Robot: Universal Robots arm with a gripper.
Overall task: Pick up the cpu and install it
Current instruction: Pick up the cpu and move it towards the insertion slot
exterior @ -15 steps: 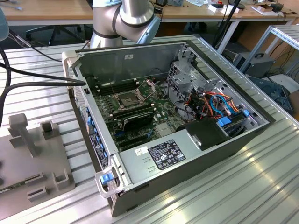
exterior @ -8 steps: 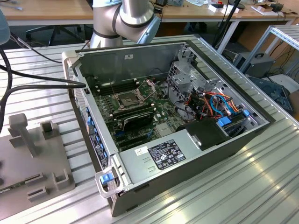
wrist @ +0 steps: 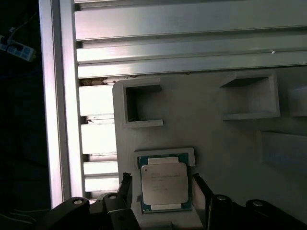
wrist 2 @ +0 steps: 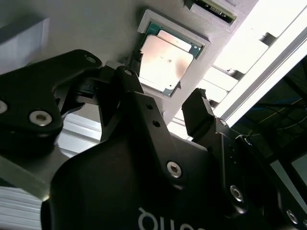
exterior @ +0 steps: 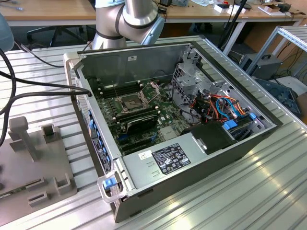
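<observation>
The cpu (wrist: 164,184) is a small square chip with a dull silver top and a green rim. It lies flat in a shallow recess of a grey holder block (wrist: 216,129). My gripper (wrist: 163,188) is open just above it, with one black finger (wrist: 125,186) on each side of the chip and a small gap to it. In the second wrist view the cpu (wrist 2: 165,57) lies beyond the same open gripper (wrist 2: 168,81). In the exterior view the dark square socket (exterior: 130,101) sits on the motherboard inside the open computer case (exterior: 158,57).
The grey holder block (exterior: 29,163) with upright pegs and slots stands at the exterior view's left, beside the case. Black cables (exterior: 38,85) run across the ribbed aluminium table (exterior: 249,191). The case holds a power supply (exterior: 165,158) and bundled wires (exterior: 216,105).
</observation>
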